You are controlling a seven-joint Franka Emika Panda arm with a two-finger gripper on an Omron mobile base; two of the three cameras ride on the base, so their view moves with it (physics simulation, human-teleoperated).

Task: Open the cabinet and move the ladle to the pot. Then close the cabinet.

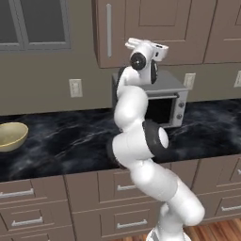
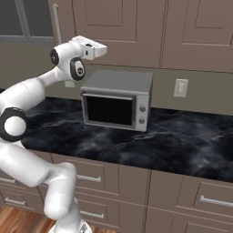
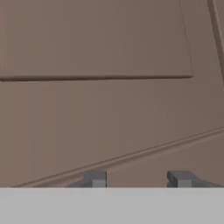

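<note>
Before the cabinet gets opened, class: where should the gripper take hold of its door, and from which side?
Probably the long vertical silver bar handle on the cabinet door. Come straight at the door's front, fingers either side of the bar: it runs upright, standing proud of the flat panel.

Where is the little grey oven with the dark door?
The boxy grey toaster oven sits on the black marble counter against the wall, below the brown wooden cabinets and right of the robot's raised hand.
</note>
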